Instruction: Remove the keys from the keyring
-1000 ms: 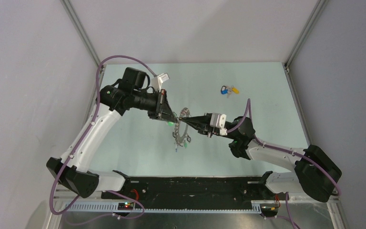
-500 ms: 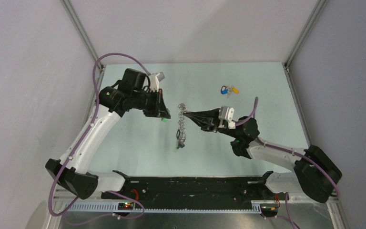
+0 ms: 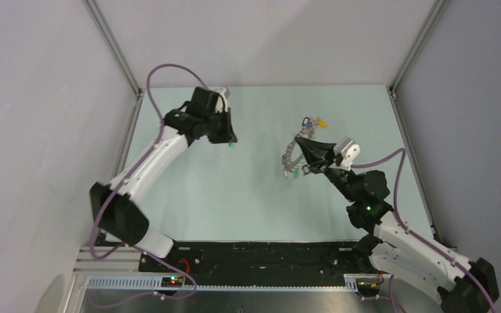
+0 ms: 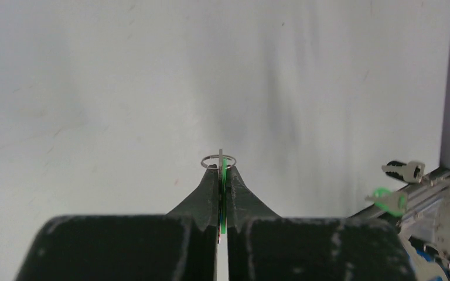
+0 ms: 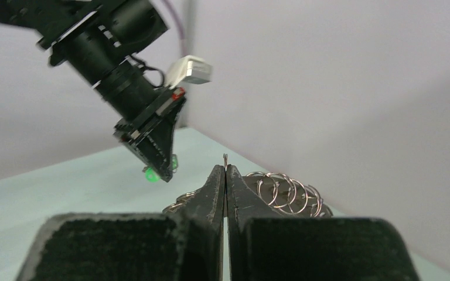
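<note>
My left gripper is shut on a green-headed key, held above the table at the back left; in the left wrist view the green key and its small wire ring stand edge-on between the fingertips. My right gripper is shut on the rim of the keyring, held in the air at the right, with keys hanging from it. In the right wrist view the keyring pokes up between the shut jaws, with small split rings behind. The keyring also shows at the left wrist view's right edge.
A small bunch of blue- and yellow-headed keys lies on the table at the back, just beyond my right gripper. Grey walls stand on three sides. The left gripper shows in the right wrist view, well apart from the ring.
The green key has come off the keyring. My left gripper carried it down and back. My right gripper swung right and back with the keyring.
</note>
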You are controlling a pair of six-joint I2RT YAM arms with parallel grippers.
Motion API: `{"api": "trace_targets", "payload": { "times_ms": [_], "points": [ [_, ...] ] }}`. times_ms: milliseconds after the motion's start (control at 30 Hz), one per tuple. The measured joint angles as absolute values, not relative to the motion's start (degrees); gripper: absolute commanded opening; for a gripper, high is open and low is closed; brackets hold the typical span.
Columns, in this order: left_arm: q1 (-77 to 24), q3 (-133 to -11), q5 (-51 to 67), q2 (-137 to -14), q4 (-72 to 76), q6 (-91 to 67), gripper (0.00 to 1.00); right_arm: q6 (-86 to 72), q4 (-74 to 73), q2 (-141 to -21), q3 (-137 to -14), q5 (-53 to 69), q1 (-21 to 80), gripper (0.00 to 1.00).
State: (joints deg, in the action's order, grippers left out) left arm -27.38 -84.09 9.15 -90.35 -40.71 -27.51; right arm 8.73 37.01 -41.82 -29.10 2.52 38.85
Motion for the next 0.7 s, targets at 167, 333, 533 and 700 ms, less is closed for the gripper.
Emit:
{"api": "trace_targets", "payload": {
  "times_ms": [167,333,533,700],
  "points": [
    [-30.4,-85.9,10.7,-104.7,-25.3,-35.3,0.00,8.7,24.2,-34.2,-29.1,-10.6,36.0,0.00],
    [-34.3,-94.2,13.9,-120.0,-10.6,-44.8,0.00,8.8,17.4,-30.1,-29.1,-16.3,34.5,0.00],
    [-36.8,-109.5,15.6,-138.6,6.1,-58.7,0.47,9.1,14.1,-27.2,-29.1,-19.9,34.1,0.00],
    [-37.4,-126.4,14.7,-152.7,10.6,-65.6,0.99,9.8,13.7,-26.3,-29.2,-21.4,33.9,0.00]
  ]
}}
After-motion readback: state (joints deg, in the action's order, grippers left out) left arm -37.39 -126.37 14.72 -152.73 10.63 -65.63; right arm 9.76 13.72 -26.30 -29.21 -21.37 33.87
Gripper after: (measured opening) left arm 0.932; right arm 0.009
